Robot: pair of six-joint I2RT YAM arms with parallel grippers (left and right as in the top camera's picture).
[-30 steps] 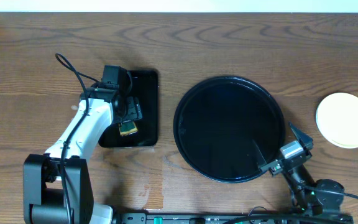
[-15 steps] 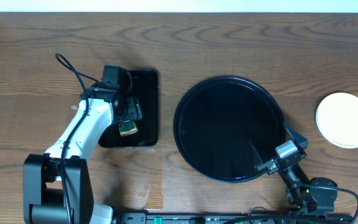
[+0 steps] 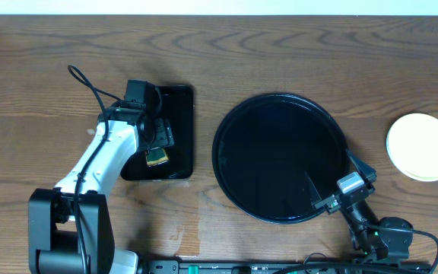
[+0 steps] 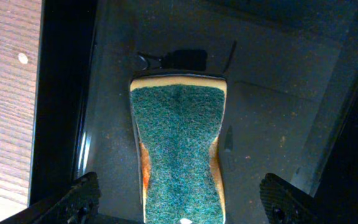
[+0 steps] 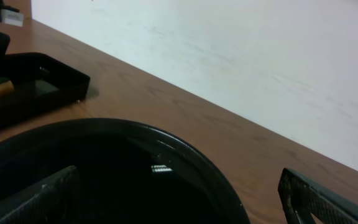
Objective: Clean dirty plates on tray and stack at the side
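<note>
Gaping wide and empty, left hand (image 4: 182, 200) hangs above sponge (image 4: 179, 143), right hand (image 5: 179, 198) over tray (image 5: 166, 134) rim.

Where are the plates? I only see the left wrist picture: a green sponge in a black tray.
Observer: Overhead, a pale yellow plate sits on the tabletop at the far right. I cannot tell if others lie under it.
Operator: Is anything left to wash?
Observer: The round black tray in the middle has nothing on it.
Operator: What's near it?
Observer: The right claw hangs open over its near right edge.
</note>
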